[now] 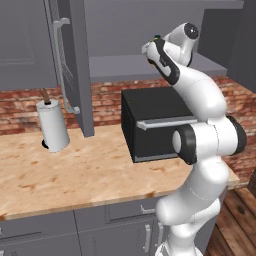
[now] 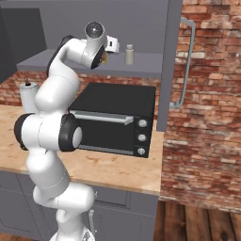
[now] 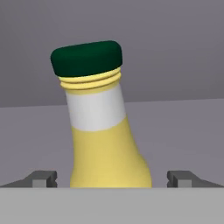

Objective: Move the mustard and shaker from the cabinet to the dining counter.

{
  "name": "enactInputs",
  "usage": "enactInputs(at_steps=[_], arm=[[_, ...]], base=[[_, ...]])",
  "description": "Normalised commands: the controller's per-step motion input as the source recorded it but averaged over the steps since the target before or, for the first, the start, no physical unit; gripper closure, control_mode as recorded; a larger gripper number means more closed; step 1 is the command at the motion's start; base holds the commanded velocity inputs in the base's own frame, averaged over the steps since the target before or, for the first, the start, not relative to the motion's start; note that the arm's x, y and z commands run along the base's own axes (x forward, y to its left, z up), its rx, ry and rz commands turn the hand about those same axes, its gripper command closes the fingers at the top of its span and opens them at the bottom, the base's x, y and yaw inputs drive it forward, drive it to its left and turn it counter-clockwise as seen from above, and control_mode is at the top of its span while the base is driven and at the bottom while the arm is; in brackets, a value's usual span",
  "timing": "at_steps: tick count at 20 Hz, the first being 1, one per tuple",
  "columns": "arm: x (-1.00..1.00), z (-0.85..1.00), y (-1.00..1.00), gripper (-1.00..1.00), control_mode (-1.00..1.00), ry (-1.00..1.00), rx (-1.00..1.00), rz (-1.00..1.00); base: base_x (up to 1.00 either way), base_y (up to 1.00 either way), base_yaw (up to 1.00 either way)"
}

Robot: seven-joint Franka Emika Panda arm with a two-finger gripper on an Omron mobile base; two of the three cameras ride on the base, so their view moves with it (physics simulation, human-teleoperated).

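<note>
Closest to my hand camera is the mustard (image 3: 105, 131) — its yellow body rises right between my two finger tips (image 3: 43, 178), dead ahead, with its long axis near upright and leaning a little in that view, dark green cap on top. My own arm is the biggest thing in both base views, reaching up from in front of the wood counter (image 1: 75, 175) over the black oven (image 2: 117, 117) and into the open cabinet (image 2: 155, 63). On that cabinet shelf the grey shaker (image 2: 129, 54) stands upright just beside my hand, off to its right side as the right base view has it. My gripper (image 3: 112, 178) is spread as wide as it goes and has hold of nothing: each tip stands clear of the bottle, a gap on either side. I judge the next move is simply to close squarely on the bottle's lower body — the bottle is already centred, so no sideways shift looks needed.
</note>
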Motion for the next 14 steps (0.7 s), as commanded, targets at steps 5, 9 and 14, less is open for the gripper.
enactInputs(at_steps=[5, 9, 14], arm=[[0.06, -0.05, 0.0, -1.0, -1.0, 0.0, 0.0, 0.0], [0.02, -0.02, -0.01, 1.0, -1.0, -0.01, 0.0, 0.0], [-0.06, 0.0, -0.15, 1.0, -1.0, -0.07, 0.0, 0.0]], base=[[0.0, 0.0, 0.0], [0.0, 0.0, 0.0], [0.0, 0.0, 0.0]])
